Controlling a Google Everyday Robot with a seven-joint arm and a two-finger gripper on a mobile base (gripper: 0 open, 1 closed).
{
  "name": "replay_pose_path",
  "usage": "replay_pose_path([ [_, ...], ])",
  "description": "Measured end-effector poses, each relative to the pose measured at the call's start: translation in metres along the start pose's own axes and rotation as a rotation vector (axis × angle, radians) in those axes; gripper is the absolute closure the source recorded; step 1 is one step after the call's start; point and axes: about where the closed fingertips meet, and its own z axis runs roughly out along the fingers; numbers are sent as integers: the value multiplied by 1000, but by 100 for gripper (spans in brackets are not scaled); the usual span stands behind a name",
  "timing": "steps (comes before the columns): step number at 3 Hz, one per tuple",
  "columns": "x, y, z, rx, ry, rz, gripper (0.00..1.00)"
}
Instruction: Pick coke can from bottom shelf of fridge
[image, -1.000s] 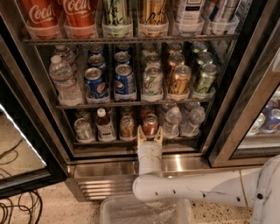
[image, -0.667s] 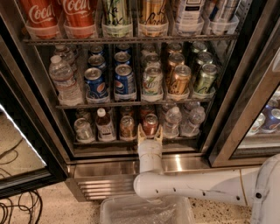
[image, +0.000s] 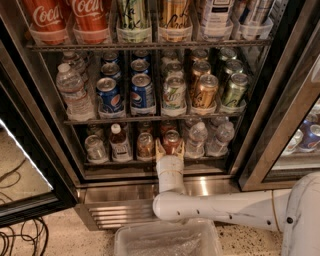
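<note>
Has the coke can right at the tip of the gripper, upright at the front of the bottom shelf of the fridge. Hold on it: cannot tell, clamped or merely set against it. By the look of things, reach into the fridge done and the right can found; not yet lifted off the wire or drawn out past the steel lip. Left to do, in all likelihood: a sure hold, a small lift, a straight pull back. Just left of the gripper, a copper-brown can, close beside the coke can; further left, a small bottle with a white cap and a clear bottle. Just right, two water bottles. Little room either side, then, and low headroom under the rack above the gripper, with Pepsi cans up-left and green and gold cans up-right. Higher again, big Coca-Cola containers. Behind the gripper, the white arm across the steel base; beneath it, a clear plastic bin on speckled floor. Far left and lower, the open glass door and loose cables; far right, a second cooler with more cans.
</note>
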Motion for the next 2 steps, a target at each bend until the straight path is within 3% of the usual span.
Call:
replay_pose_path([
  [2, 0, 0, 0, 0, 0, 0, 79],
])
